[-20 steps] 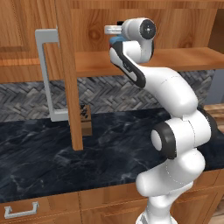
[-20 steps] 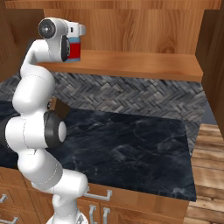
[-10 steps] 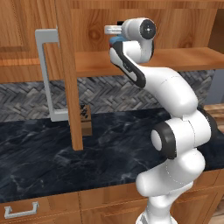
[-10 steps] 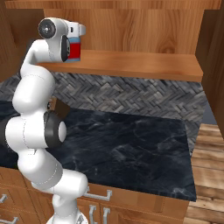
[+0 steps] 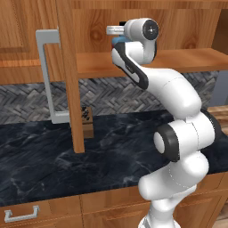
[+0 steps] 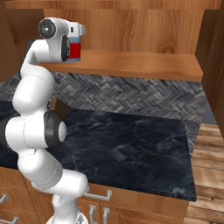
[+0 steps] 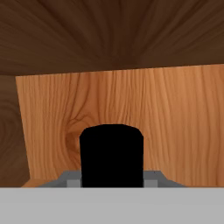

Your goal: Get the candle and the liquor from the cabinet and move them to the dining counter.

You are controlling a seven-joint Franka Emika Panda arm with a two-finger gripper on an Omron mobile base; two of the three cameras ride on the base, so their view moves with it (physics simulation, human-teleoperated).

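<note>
The liquor (image 6: 75, 52), a squat red bottle with light blue shoulders, is on or just over the cabinet shelf (image 6: 140, 64); I cannot tell which. My gripper (image 6: 72, 43) reaches into the open cabinet and is shut on the bottle. Its black cap (image 7: 111, 155) sits close up between my fingertips in the hand view, with the cabinet's wooden back wall behind it. From the left base view only a bit of the blue shoulder (image 5: 118, 41) shows behind the arm. The candle is hidden. The dining counter is out of view.
The cabinet door (image 5: 71, 89) stands open to the left of the arm, its silver bar handle (image 5: 46, 75) facing outward. A brown knife block (image 5: 87, 121) stands behind it on the black counter (image 5: 44, 160) with grey herringbone tiling. Drawer units run below.
</note>
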